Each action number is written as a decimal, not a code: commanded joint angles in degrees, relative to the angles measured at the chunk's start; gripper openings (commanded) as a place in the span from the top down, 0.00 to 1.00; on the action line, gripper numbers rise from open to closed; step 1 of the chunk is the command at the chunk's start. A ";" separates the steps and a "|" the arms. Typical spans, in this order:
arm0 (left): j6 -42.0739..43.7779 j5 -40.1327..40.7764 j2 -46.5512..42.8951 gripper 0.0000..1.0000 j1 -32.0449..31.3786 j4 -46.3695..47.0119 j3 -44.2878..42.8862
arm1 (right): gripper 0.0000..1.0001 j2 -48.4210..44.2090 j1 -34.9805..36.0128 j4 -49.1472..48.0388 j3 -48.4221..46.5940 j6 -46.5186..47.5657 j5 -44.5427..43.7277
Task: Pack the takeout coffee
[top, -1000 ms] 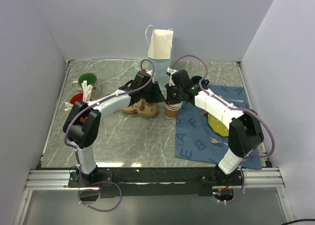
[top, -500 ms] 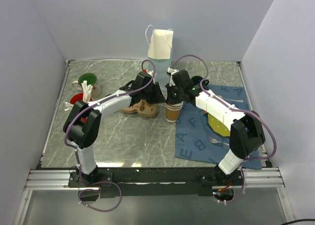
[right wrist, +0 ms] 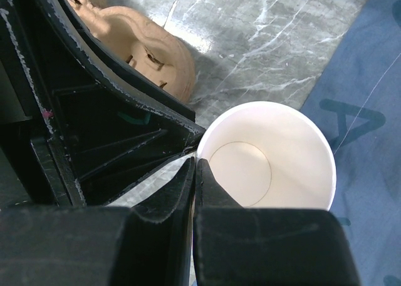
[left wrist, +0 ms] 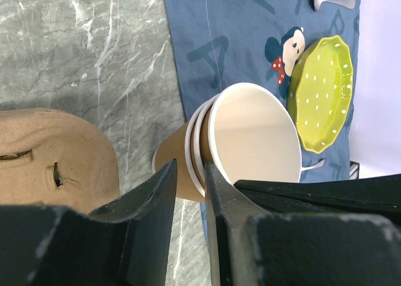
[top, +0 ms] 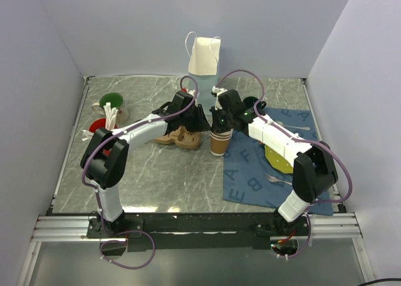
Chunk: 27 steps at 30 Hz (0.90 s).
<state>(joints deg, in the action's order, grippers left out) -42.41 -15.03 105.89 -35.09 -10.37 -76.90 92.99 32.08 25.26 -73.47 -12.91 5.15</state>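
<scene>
We find the takeout coffee cup (top: 218, 143) upright above the blue mat's (top: 250, 179) left edge, axis vertical. Our right gripper (right wrist: 195, 167) pinches its rim from above, and our left gripper (left wrist: 189, 167) narrowly clasps the outer rim.

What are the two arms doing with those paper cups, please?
The top cup sits nested in the lower cups, which are held above the edge of the mat beside the cardboard carrier. The right gripper is shut on the top cup's rim. The left gripper appears clamped on a rim of the lower cups. They look set to pull the stack apart.
</scene>
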 commanded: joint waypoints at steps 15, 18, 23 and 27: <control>2.16 2.81 0.64 0.70 -1.03 -4.83 0.70 | 1.00 -4.48 0.09 -7.32 -3.17 1.04 -4.18; 2.07 2.81 0.55 0.70 -1.03 -4.83 0.79 | 1.00 -4.22 0.09 -7.41 -3.25 0.95 -4.27; 2.16 2.99 0.20 0.70 -1.03 -4.75 1.14 | 1.00 -4.13 0.09 -7.33 -3.69 0.95 -4.44; 1.98 2.99 -0.24 0.70 -1.03 -4.48 1.76 | 1.00 -3.78 0.09 -7.06 -4.31 1.48 -4.62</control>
<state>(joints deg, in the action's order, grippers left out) -42.41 -13.61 105.89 -35.73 -10.37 -76.86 92.99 32.36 25.06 -73.49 -12.49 3.64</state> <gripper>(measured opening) 0.302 0.029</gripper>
